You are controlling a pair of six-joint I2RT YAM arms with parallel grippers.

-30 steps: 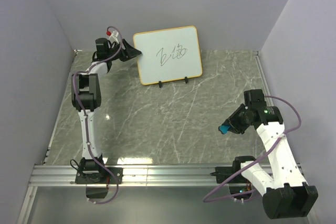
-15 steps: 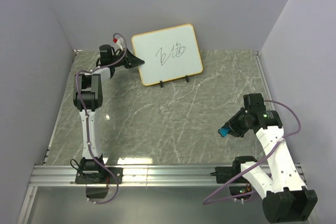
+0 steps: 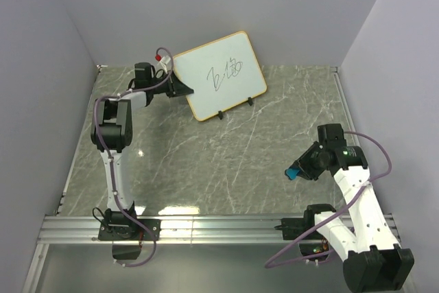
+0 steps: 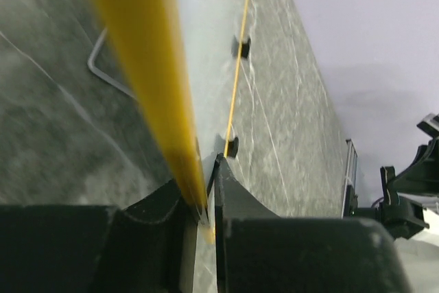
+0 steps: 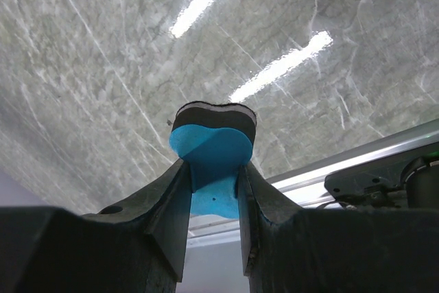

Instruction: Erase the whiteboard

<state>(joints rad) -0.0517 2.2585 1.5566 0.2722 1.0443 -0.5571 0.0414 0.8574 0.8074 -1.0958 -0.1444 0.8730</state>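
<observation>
The whiteboard point(image 3: 223, 76), white with an orange frame and a black scribble, stands tilted on two black feet at the back of the marble table. My left gripper point(image 3: 188, 90) is shut on its left edge; the left wrist view shows that orange edge point(image 4: 147, 73) edge-on, pinched between the black fingers point(image 4: 233, 197). My right gripper point(image 3: 296, 169) hovers over the right front of the table, shut on a small blue eraser point(image 5: 212, 142) with a dark felt face. The eraser point(image 3: 293, 171) is far from the board.
Grey walls close in the table at the back and both sides. An aluminium rail point(image 3: 219, 228) carrying both arm bases runs along the near edge. Cables loop off each arm.
My left gripper closed on the board's left edge and swung that end toward the front, turning the board counterclockwise. The right arm with the eraser barely moved.
</observation>
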